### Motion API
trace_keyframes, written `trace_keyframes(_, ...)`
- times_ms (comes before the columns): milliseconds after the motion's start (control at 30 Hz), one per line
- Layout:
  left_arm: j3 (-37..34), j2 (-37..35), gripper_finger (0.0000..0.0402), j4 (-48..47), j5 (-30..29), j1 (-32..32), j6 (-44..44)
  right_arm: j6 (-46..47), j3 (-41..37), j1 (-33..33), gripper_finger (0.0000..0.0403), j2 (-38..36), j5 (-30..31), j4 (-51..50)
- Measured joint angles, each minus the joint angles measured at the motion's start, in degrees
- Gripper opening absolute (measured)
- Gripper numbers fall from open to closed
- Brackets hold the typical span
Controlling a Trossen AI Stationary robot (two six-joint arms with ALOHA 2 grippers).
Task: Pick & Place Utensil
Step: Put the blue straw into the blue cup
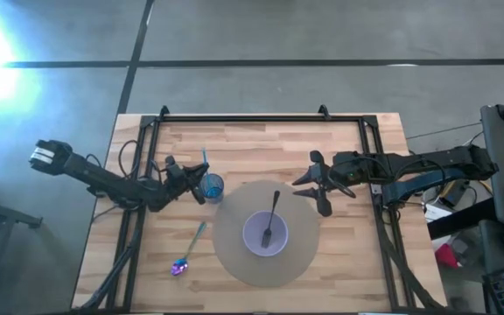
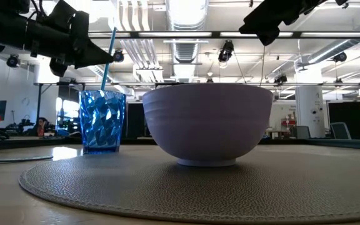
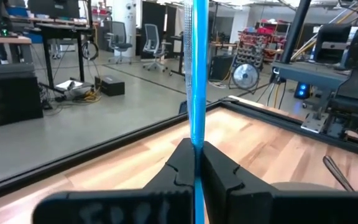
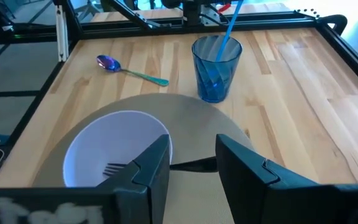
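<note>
A blue faceted cup (image 1: pixel 213 187) (image 2: pixel 102 122) stands on the wood left of a round grey placemat (image 1: pixel 234 262). A thin blue utensil (image 2: pixel 107 56) leans in it, and my left gripper (image 1: pixel 198 181) (image 3: pixel 197 158) is shut on it. A lavender bowl (image 1: pixel 248 233) (image 2: pixel 208 122) sits on the mat with a black fork (image 1: pixel 270 219) (image 4: pixel 114 168) inside, its handle leaning over the far rim. My right gripper (image 1: pixel 310 185) (image 4: pixel 192 155) hangs open high above the mat's right edge. Its fingers touch nothing. My left gripper pinches the blue utensil's handle (image 3: pixel 197 140) between its two fingers, partway up, above the cup's rim. The fingers come level from the table's left and lie across the handle. The utensil stands nearly upright, slightly tilted, with its lower end (image 4: pixel 213 81) inside the cup.
A spoon (image 1: pixel 188 254) (image 4: pixel 129 70) with a teal handle and a shiny purple bowl lies on the wood near the mat's near left side. Black frame rails (image 1: pixel 261 118) run along the table's far, left and right sides. Bare wood lies far of the mat.
</note>
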Motion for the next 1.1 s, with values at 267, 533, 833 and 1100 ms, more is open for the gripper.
trace_keyframes(267, 0.00, 0.00, 0.0009, -1.82, 0.16, 0.00, -1.12, 0.02, -0.02, 0.00, 0.0115, 0.04, 0.00, -0.04)
trace_keyframes(533, 0.00, 0.00, 0.0021, -1.87, 0.16, 0.04, -0.16, 1.00, -0.02, 0.00, 0.0112, 0.04, -0.02, -0.12)
trace_keyframes(833, 0.02, 0.00, 0.0099, -1.87, 0.14, 0.04, 1.13, 1.07, -0.02, 0.00, 0.0124, 0.04, -0.02, -0.17)
trace_keyframes(1100, 0.34, -0.05, 0.0158, -1.89, -3.32, 0.04, 1.22, 1.02, -0.02, 0.00, 0.0119, 0.04, -0.02, -0.26)
